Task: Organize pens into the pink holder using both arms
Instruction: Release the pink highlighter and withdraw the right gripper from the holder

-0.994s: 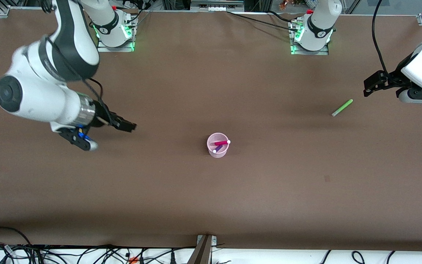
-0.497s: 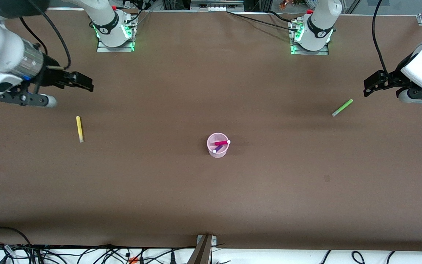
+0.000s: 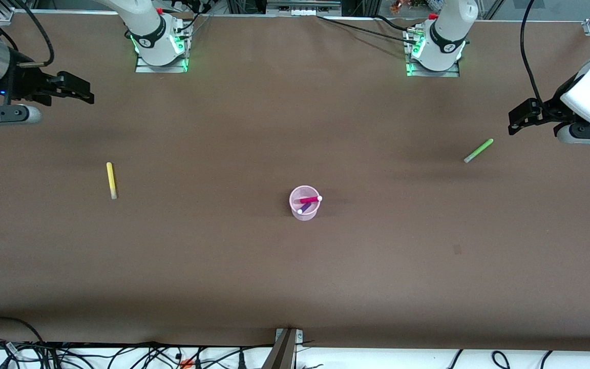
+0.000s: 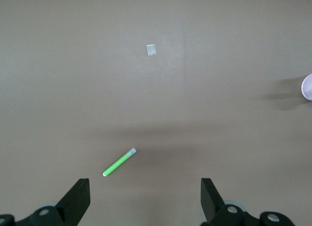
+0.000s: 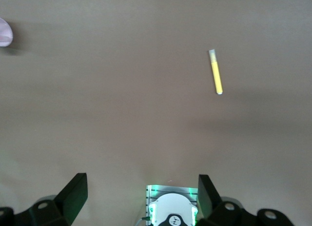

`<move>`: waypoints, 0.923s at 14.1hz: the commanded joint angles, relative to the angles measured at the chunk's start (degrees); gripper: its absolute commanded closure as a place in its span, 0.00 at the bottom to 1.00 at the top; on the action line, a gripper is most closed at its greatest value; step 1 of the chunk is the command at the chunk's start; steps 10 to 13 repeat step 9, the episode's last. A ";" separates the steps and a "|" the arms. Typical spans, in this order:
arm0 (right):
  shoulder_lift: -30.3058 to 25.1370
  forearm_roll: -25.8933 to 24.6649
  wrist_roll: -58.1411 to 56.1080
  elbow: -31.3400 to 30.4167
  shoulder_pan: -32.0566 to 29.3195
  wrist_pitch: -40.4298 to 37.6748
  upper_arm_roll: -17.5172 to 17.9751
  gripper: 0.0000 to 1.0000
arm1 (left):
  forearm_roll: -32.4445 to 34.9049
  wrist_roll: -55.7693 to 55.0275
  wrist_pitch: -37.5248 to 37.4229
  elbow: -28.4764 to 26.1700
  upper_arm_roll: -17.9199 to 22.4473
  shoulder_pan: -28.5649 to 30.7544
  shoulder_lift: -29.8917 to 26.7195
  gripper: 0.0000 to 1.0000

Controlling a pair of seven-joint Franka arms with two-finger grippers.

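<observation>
Pens still outside the cup number two: a slim yellow plastic marker (image 3: 111,180) lying flat on the matte brown worktop (image 3: 295,277) toward the right arm's end, and a slim light green marker (image 3: 478,150) lying flat toward the left arm's end. The small round pale pink plastic cup (image 3: 304,203) stands upright mid-worktop, well apart from both, with a magenta-pink pen (image 3: 309,199) and a dark purple pen (image 3: 304,207) leaning inside, pale ends poking past the rim.

Both loose markers look light, rigid and smooth, and, being round, liable to roll if nudged; a pinch across the mid-barrel seems safest. The cup looks light and thin-walled, so likely easy to tip when a pen drops in.

The right pincer (image 3: 72,88) hangs over bare worktop near its edge, fingers spread and empty. The left pincer (image 3: 519,117) hovers near the green marker, fingers also spread wide, holding nothing.
</observation>
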 commanded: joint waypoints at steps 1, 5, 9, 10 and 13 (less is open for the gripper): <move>-3.66 -1.87 -0.92 -3.80 -11.67 1.05 12.55 0.00 | -0.04 1.05 -0.91 0.51 0.04 -0.09 -0.44 0.00; -4.99 -3.26 -1.35 -5.58 -16.19 4.22 16.20 0.00 | -0.04 1.05 -0.91 0.51 0.04 -0.09 -0.44 0.00; -3.93 -4.33 -1.53 -4.26 -16.19 4.23 15.85 0.00 | -0.04 1.05 -0.91 0.51 0.04 -0.09 -0.44 0.00; -3.93 -4.33 -1.53 -4.26 -16.19 4.23 15.85 0.00 | -0.04 1.05 -0.91 0.51 0.04 -0.09 -0.44 0.00; -3.93 -4.33 -1.53 -4.26 -16.19 4.23 15.85 0.00 | -0.04 1.05 -0.91 0.51 0.04 -0.09 -0.44 0.00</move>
